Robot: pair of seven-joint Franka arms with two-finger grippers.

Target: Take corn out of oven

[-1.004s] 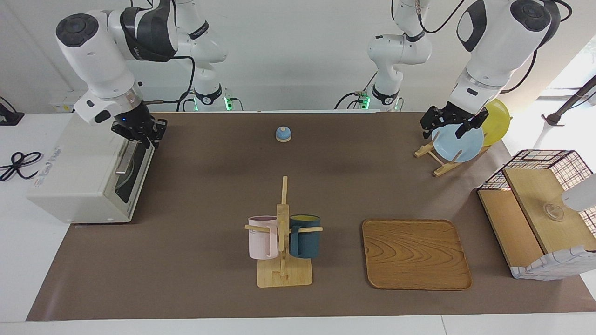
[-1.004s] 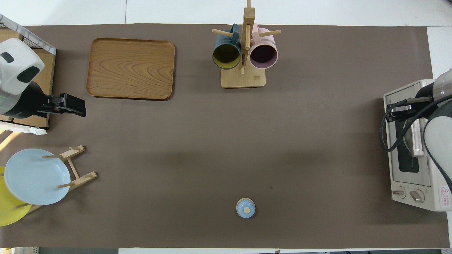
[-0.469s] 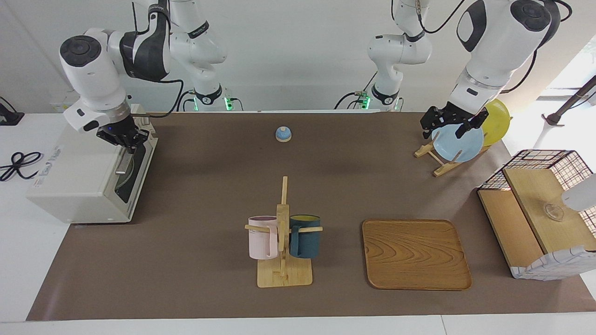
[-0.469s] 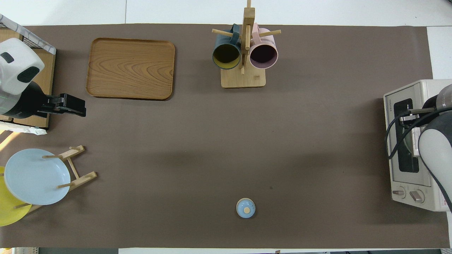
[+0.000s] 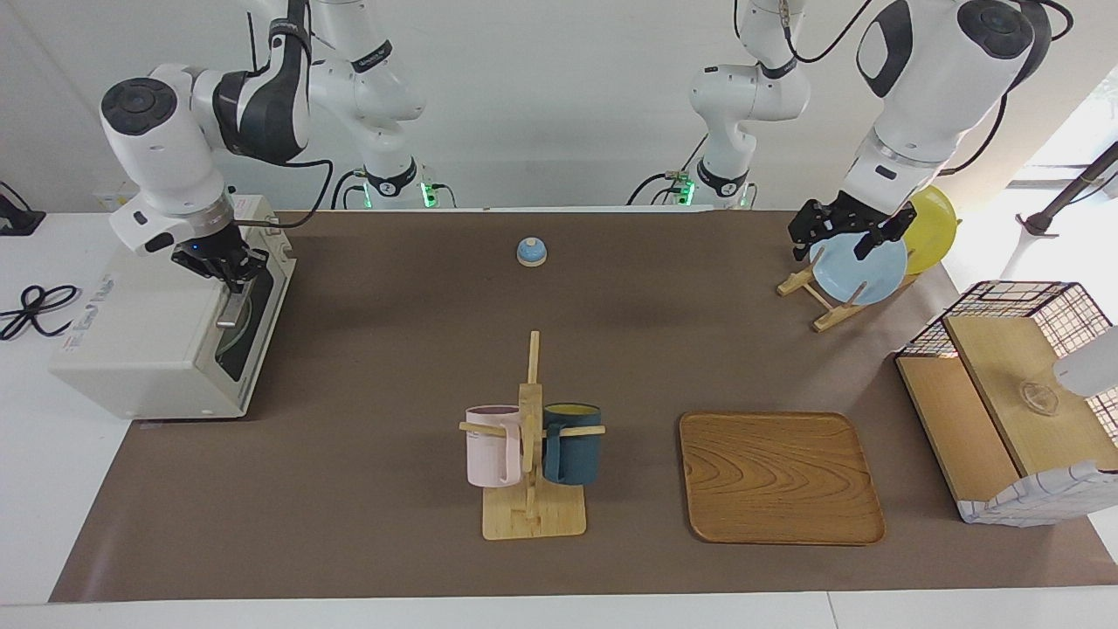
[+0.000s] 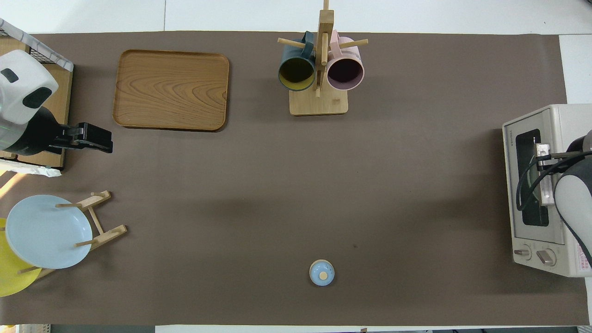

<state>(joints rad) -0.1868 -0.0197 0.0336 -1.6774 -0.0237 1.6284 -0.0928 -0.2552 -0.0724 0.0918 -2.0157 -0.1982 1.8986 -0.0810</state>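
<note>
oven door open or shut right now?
Shut. The oven door sits flush against its front, with the right gripper at the bar handle.

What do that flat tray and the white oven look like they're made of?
The tray looks like wood with a smooth finish: brown, with curving grain lines across it. The oven looks like off-white painted metal, though it might be plastic; its door has a dark window, probably glass, and a silvery bar handle.

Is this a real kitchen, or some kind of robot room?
Probably a robot lab set up like a pretend kitchen. A toaster oven, a mug rack and a wooden tray sit on a table covered in brown paper, with white walls around.
</note>
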